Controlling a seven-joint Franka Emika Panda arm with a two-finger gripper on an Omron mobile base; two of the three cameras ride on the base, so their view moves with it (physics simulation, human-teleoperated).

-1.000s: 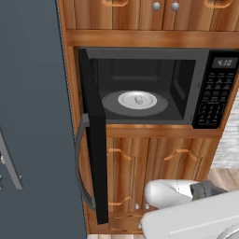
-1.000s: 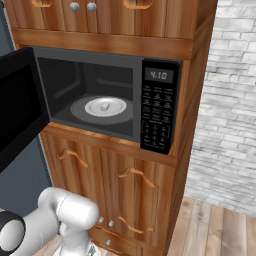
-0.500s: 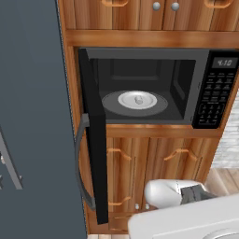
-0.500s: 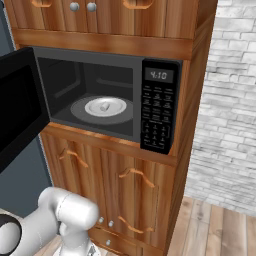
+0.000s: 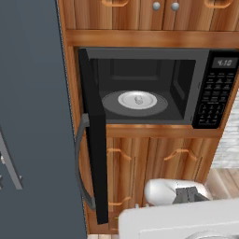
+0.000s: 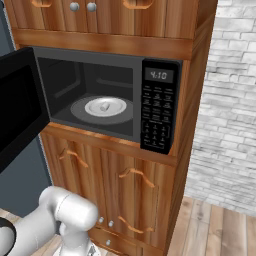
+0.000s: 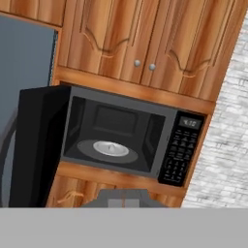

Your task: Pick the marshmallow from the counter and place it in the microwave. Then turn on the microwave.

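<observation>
Nothing has visibly shifted: marshmallow [image 5: 138,99] sits on the plate [image 5: 151,99] inside the open microwave [image 6: 159,110]. Below it, the hand [image 7: 124,203], mostly cut off, is closed and empty.

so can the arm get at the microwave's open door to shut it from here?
Probably yes. The black microwave door with its grey handle hangs wide open to the left, nothing in front of it. The arm sits low below, fingers shut, marshmallow on the white dish.
</observation>
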